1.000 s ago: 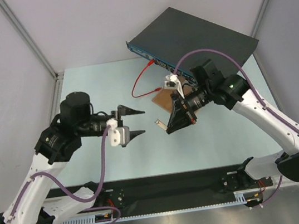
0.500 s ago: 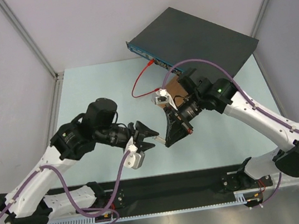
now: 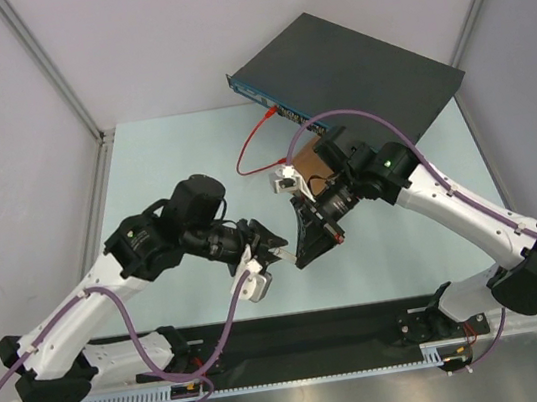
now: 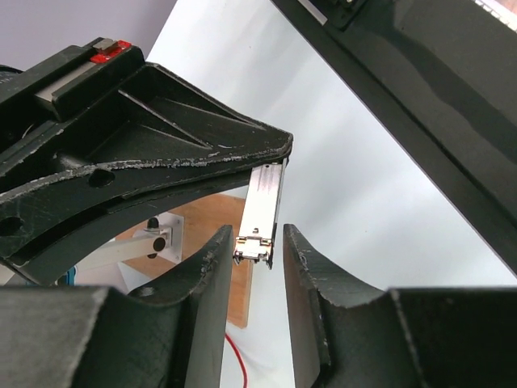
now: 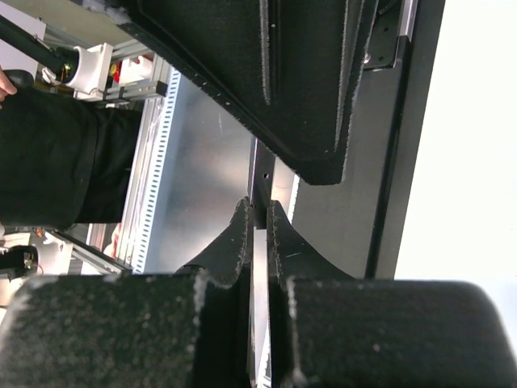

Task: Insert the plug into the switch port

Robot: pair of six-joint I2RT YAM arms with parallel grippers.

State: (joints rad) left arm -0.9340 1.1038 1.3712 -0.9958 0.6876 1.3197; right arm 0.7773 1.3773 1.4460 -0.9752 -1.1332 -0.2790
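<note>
The plug [image 4: 262, 212], a slim silver metal module, is pinched at one end by my right gripper [image 3: 302, 255], which is shut on it; in the right wrist view it shows as a thin strip [image 5: 260, 242] between the fingers. My left gripper [image 4: 257, 234] straddles the plug's free end. Its jaws are open, with a narrow gap on each side. In the top view the left gripper [image 3: 276, 248] meets the right one above mid-table. The switch [image 3: 349, 63], a flat dark-grey box with a blue front face [image 3: 280, 108], sits at the back right, well away from the plug.
A brown wooden board [image 3: 311, 162] lies in front of the switch, behind the right arm. A red wire [image 3: 251, 148] loops from the switch's front face onto the pale table [image 3: 171, 155]. A black rail [image 3: 298, 333] runs along the near edge.
My left arm has swung right to the plug held by the right gripper, and its jaws have narrowed around the plug's free end. The right gripper has shifted slightly left and down.
</note>
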